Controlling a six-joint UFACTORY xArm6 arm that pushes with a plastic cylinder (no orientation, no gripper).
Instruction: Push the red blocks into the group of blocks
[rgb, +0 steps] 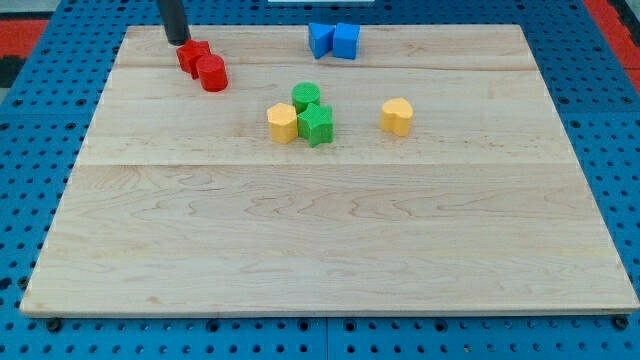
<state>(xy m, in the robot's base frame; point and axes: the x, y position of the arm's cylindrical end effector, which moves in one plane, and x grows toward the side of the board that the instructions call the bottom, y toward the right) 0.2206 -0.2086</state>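
Resting at the board's upper left, my tip (178, 41) is seen touching the red star block (193, 55), itself against the red cylinder (212, 73), apparently lined up for pushing toward the green-and-yellow cluster (303, 116) mid-board.

**One raised camera, looking down the surface from its near edge**

There is a single view. It looks from above and in front of the near edge, tilted down toward the far side. The wooden surface (330, 250) fills nearly the whole frame, its side edges drawing together toward the far end. All four edges show, with blue pegboard (30, 200) around them. The camera stands at middling range: the blocks read as small shapes in the far half. The rod enters from the far left, cut off by the frame's top; my tip (178, 42) shows there.
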